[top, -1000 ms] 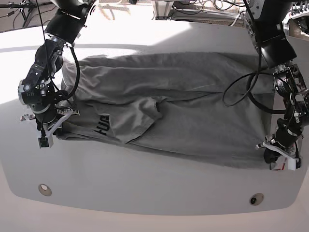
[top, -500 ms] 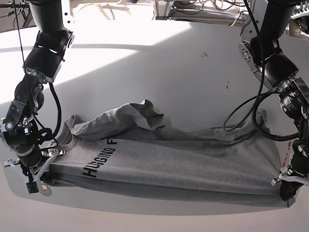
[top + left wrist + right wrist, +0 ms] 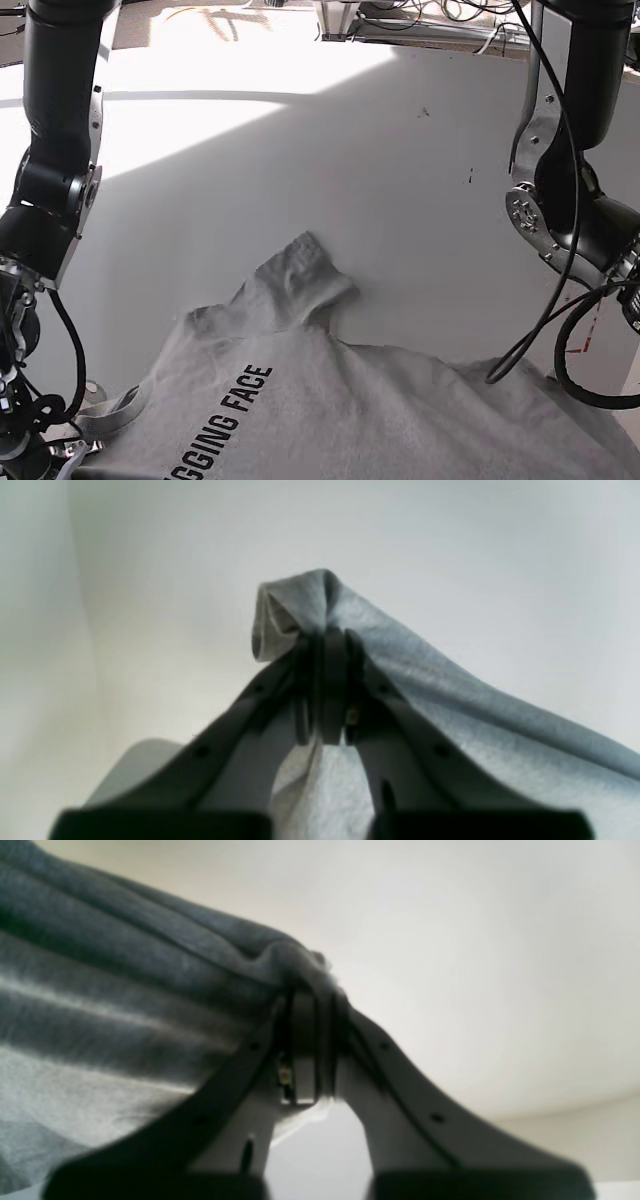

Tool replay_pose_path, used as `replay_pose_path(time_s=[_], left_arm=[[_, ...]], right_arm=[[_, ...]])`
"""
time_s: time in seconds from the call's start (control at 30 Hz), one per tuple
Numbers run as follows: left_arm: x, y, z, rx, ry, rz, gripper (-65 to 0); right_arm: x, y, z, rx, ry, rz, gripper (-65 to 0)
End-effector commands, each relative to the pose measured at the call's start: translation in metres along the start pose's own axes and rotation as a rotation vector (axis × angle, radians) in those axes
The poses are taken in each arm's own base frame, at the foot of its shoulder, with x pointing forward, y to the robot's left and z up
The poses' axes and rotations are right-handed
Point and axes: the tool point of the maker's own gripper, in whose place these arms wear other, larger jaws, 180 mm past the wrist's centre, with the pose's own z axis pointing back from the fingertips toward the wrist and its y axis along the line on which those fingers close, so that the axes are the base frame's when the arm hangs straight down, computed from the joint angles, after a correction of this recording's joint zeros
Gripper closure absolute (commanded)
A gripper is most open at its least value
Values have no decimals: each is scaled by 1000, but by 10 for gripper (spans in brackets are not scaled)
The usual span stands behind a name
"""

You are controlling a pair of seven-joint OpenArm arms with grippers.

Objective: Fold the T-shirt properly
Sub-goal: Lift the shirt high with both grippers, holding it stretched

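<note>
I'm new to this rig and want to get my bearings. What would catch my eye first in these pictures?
The grey T-shirt fills the near part of the white table in the base view, with black lettering across it and a sleeve poking up toward the middle. In each wrist view a tool is clamped on a bunched fold of it: the left tool and the right tool.

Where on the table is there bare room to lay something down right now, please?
The table is bare across its far half, from the T-shirt's bunched sleeve back to the far edge, between the two arms. The near edge is crowded: the shirt drapes there, pinched at each end by the left hand and right hand.
</note>
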Motion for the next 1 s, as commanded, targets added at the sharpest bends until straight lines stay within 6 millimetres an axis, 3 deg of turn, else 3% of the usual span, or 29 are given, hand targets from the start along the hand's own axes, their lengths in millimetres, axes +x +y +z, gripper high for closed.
replay_pose_path(time_s=[0.0, 0.2, 0.5, 0.63, 0.77, 0.97], left_arm=[[46, -4, -1, 7, -113, 0, 0], [80, -12, -8, -18, -167, 28, 0], [83, -13, -4, -19, -163, 17, 0], [78, -21, -5, -32, -151, -6, 0], [58, -22, -8, -38, -111, -16, 0], [29, -17, -9, -30, -51, -20, 0]], right_arm=[[48, -40, 12, -80, -66, 5, -16], [96, -73, 23, -118, -109, 12, -17], [161, -98, 49, -165, -167, 76, -17], [162, -103, 54, -170, -161, 113, -17], [157, -104, 52, -169, -150, 121, -17], [118, -102, 40, -170, -79, 136, -16]])
